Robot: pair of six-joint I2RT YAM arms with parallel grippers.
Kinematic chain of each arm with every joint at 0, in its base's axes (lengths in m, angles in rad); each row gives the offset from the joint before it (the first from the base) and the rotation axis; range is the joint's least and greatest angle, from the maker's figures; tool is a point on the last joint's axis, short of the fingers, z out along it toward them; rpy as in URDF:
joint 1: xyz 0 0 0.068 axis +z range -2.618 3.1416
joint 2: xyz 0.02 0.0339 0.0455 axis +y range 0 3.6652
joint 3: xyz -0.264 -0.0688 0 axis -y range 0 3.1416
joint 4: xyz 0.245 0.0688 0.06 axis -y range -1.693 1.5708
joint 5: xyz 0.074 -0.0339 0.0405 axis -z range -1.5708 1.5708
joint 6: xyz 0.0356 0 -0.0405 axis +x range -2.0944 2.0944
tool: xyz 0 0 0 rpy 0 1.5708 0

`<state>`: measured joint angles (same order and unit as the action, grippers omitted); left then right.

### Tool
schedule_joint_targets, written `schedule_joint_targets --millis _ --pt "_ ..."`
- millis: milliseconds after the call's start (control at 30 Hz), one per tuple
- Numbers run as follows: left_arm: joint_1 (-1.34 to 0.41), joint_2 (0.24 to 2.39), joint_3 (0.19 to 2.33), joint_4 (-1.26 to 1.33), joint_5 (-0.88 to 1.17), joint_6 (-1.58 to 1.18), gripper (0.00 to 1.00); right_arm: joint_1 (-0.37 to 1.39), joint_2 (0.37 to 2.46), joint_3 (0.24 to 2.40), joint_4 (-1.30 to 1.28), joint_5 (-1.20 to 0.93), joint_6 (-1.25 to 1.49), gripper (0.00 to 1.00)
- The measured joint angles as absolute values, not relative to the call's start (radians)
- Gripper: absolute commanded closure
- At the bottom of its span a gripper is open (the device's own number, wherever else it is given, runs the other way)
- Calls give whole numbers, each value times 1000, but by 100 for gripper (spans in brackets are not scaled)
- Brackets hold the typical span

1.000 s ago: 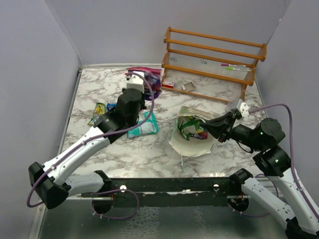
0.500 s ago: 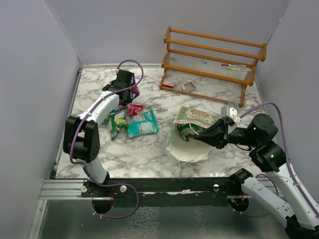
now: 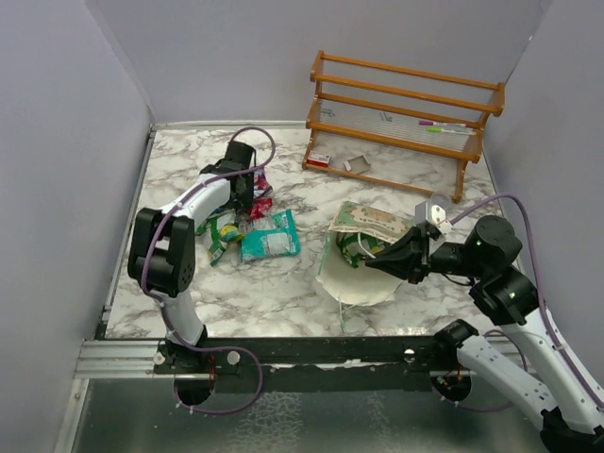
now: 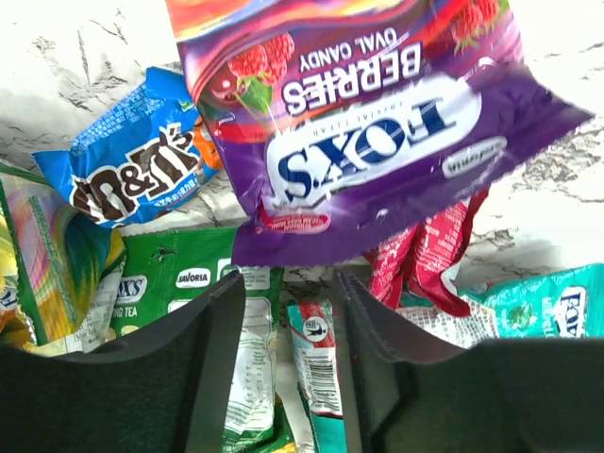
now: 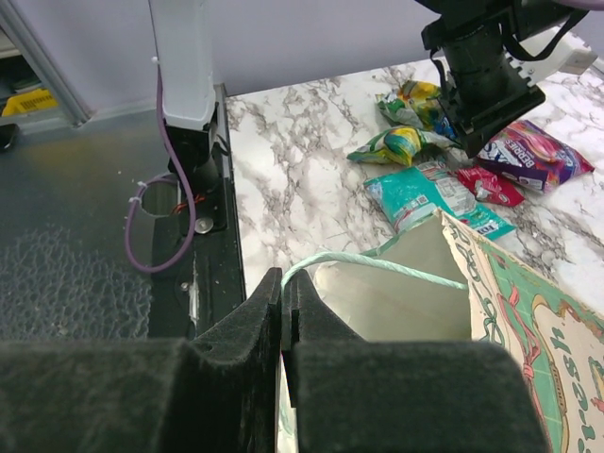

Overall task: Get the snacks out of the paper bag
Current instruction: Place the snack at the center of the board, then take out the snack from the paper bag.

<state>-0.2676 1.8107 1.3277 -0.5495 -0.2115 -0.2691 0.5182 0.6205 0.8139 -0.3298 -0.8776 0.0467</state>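
The pale green paper bag (image 3: 363, 250) lies tipped at centre right, its cream inside (image 5: 406, 302) showing. My right gripper (image 3: 376, 261) (image 5: 283, 293) is shut on its thin string handle (image 5: 377, 264). My left gripper (image 3: 245, 200) (image 4: 288, 321) is open and empty, just above the pile of snacks at the left. In the pile are a purple berries packet (image 4: 368, 123) (image 3: 261, 181), a blue packet (image 4: 132, 170), a green packet (image 4: 142, 283), a red packet (image 4: 425, 264), a teal packet (image 3: 271, 236) (image 5: 425, 193) and a yellow-green one (image 3: 219, 231). A green packet shows in the bag.
A wooden rack (image 3: 406, 113) stands at the back right, with a small red-white box (image 3: 319, 159) at its left foot. Grey walls close the left, back and right. A black rail (image 3: 330, 349) runs along the near edge.
The left arm has swung back over the snack pile. The purple packet, earlier near the rack, now lies in the pile beyond the open jaws. The right gripper has kept hold of the bag.
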Motion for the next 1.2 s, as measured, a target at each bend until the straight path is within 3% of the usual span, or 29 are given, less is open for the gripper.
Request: schedule_joint_targets --millis 200,333,467,633,833,1200 --pt "-268 1707 1248 -502 -147 -267 47 518 603 812 -329 -876 47 98" --pt "-268 1516 1160 -419 -72 -267 29 518 609 809 -321 -877 47 98" --pt "-297 1346 1123 -327 -9 -265 28 518 631 809 -309 -882 47 98" --pt "-473 1163 1081 -223 25 -248 24 518 669 809 -292 -889 47 98" --pt "-609 1036 1035 -160 128 -261 26 518 670 809 -272 -873 50 98" --pt "-962 981 889 -50 87 -333 49 518 592 804 -190 -785 126 98"
